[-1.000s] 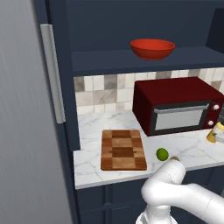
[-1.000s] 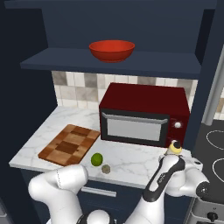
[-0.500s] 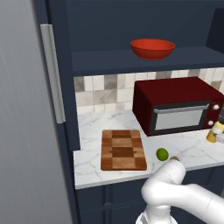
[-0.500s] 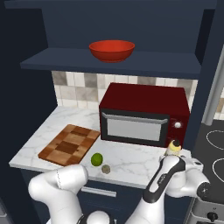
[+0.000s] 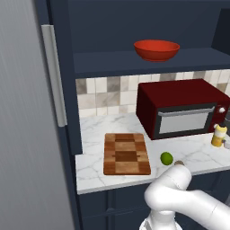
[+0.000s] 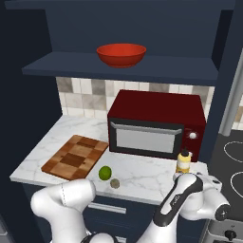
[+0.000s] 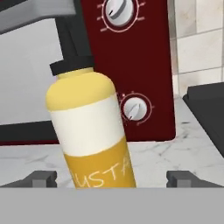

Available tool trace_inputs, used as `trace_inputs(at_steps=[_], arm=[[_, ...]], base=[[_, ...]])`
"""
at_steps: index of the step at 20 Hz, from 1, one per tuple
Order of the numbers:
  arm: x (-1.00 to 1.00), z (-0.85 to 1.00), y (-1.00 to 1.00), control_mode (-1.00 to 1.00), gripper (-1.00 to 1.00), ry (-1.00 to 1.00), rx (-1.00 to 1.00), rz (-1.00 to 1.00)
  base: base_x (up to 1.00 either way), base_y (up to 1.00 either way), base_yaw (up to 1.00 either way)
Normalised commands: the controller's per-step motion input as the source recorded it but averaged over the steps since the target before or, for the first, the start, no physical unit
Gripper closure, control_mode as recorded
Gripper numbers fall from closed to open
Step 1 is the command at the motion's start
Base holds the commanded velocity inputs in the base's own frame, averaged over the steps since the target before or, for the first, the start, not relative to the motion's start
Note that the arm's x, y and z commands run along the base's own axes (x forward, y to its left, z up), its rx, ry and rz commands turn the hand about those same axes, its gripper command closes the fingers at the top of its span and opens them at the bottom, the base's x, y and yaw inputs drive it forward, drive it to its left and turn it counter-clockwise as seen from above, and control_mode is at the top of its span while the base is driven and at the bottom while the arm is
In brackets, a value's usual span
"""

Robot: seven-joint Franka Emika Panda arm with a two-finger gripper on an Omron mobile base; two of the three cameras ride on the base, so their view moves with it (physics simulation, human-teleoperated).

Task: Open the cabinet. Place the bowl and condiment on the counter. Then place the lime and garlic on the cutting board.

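**Desk editor:** Where does the mustard bottle stand against the pincer?

**Photographer:** In the hand view, the yellow mustard bottle (image 7: pixel 89 131) stands upright between the two dark fingertips (image 7: pixel 41 178) of the pincer (image 7: pixel 111 179), which are spread wide, one tip on each side, both clear of the bottle's body. Nothing is pinched. The bottle sits slightly nearer the left-hand tip in that view, its dark cap in front of the dark red microwave (image 7: pixel 131 52) and its two round knobs.

**Desk editor:** And seen from the base?

**Photographer:** In the right base view the bottle (image 6: pixel 183 162) rests on the white marble desk (image 6: pixel 142 178), at the microwave's (image 6: pixel 156 124) front right corner, just above the white arm's wrist. In the left base view it (image 5: pixel 219 135) stands at the far right of the desk (image 5: pixel 94 168), beside the microwave (image 5: pixel 179 108).

**Desk editor:** The other pieces?

**Photographer:** The red bowl (image 6: pixel 121 54) sits on the navy shelf of the open cabinet (image 6: pixel 123 69), above the microwave. The lime (image 6: pixel 105 172) and the garlic (image 6: pixel 115 183) lie close together on the bare marble, just beside the chequered wooden cutting board (image 6: pixel 75 156) but off it, near the desk's front edge. In the left base view the lime (image 5: pixel 166 157) lies right of the board (image 5: pixel 126 153), and the cabinet door's long silver handle (image 5: pixel 54 74) runs down the left side.
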Motion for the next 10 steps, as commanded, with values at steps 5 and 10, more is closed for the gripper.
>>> trace_inputs(at_steps=[5, 10], arm=[[-0.46, 0.02, -0.01, -1.00, -1.00, -0.02, 0.00, 0.00], [-0.65, 0.39, 0.10, -1.00, -1.00, -0.10, 0.00, -0.03]], base=[[0.00, 0.00, 0.00], [0.00, 0.00, 0.00]])
